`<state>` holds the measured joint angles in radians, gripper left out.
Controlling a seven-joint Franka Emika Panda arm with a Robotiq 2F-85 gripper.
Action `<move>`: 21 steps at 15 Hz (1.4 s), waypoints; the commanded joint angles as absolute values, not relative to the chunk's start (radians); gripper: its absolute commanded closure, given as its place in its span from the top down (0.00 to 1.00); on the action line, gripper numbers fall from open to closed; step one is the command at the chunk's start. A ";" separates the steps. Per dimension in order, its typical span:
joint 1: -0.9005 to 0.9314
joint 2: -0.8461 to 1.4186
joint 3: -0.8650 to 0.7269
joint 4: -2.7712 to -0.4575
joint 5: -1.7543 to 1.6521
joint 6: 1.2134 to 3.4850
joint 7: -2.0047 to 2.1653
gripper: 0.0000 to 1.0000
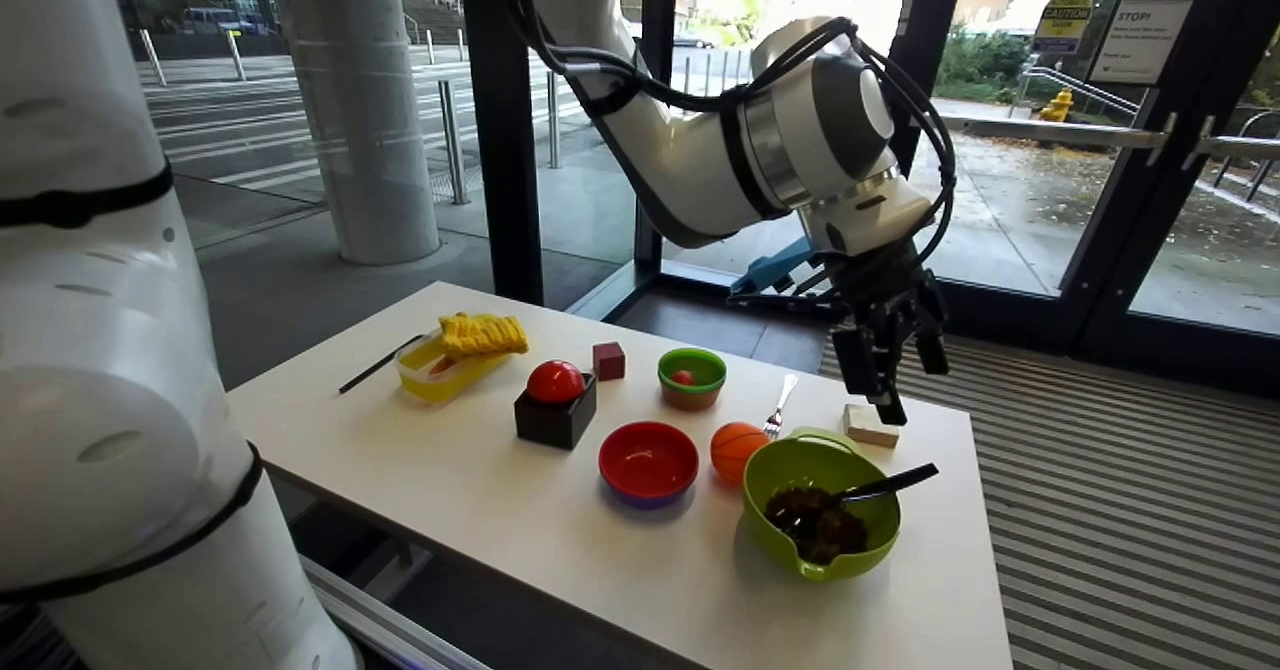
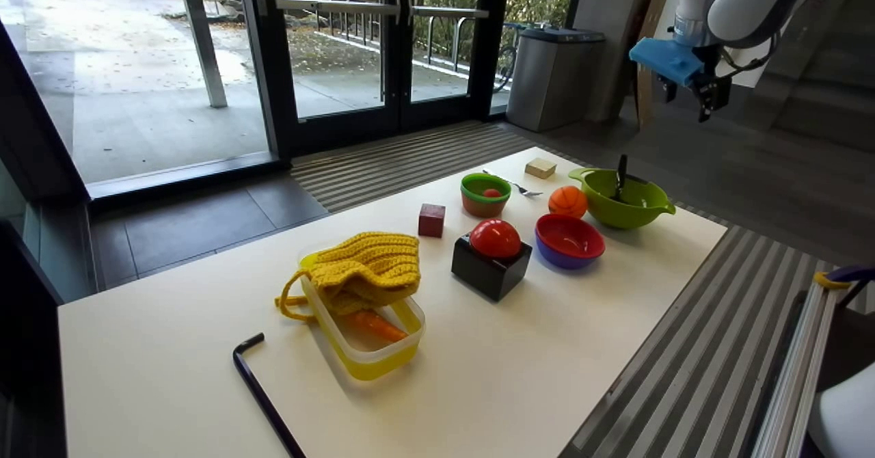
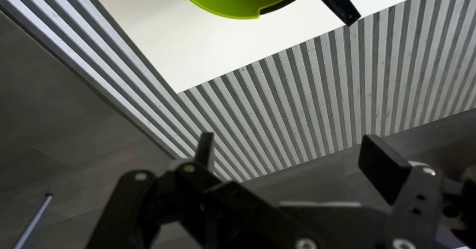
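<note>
Wrist view: the gripper (image 3: 292, 156) is hovering past the table's (image 3: 200, 52) edge, its jaws standing wide, holding nothing.
Green bowl (image 1: 800, 463): is sitting nearest, untouched on the table; handling is seemingly not yet underway.
Black handle (image 1: 890, 483): is jutting over that bowl's rim, possibly obstructing access.
Orange ball (image 1: 735, 453): is crowding close, with red bowl (image 1: 650, 458), pale block (image 1: 868, 427) and fork (image 1: 776, 417) lying near.

Utensil (image 1: 890, 484) in bowl (image 1: 790, 466) beside ball (image 1: 738, 452)
</note>
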<state>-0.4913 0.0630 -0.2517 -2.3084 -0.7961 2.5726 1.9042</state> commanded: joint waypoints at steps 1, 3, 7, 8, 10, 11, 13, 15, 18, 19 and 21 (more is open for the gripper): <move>-0.433 0.089 -0.313 -2.288 -0.816 2.580 1.930 1.00; -0.414 0.181 -0.353 -2.205 -0.918 2.591 2.104 1.00; -0.402 0.305 -0.409 -2.102 -0.948 2.597 2.209 1.00; -0.406 0.333 -0.413 -2.084 -0.920 2.596 2.182 1.00; -0.408 0.381 -0.422 -2.057 -0.896 2.601 2.153 1.00; -0.412 0.395 -0.420 -2.052 -0.879 2.604 2.128 1.00; -0.419 0.424 -0.413 -2.048 -0.836 2.622 2.067 1.00; -0.426 0.454 -0.399 -2.045 -0.771 2.637 1.960 1.00; -0.430 0.465 -0.379 -2.061 -0.652 2.649 1.727 1.00; -0.448 0.463 -0.357 -2.059 -0.635 2.636 1.646 1.00; -0.457 0.464 -0.349 -2.049 -0.602 2.621 1.492 1.00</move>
<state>-0.4252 0.4650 -0.3747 -2.0634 -0.6522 2.6278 1.6892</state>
